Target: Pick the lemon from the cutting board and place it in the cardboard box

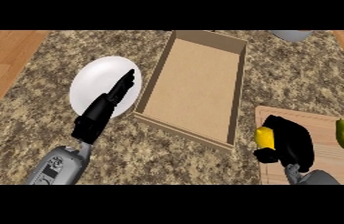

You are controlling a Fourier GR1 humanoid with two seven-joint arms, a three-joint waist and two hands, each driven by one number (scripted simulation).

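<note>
The speckled granite counter (168,159) carries a cardboard box (194,89), white plate (101,79) and cutting board (322,141).

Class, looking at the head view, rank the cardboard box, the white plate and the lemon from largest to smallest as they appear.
1. Cardboard box, the largest.
2. White plate.
3. Lemon, the smallest, though the right hand curled round it hides part of it.

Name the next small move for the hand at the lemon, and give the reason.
Probably lift: the right hand is curled round the lemon, which sits low over the cutting board. The cardboard box lies to its left with raised walls, so it likely needs height before moving across.
</note>
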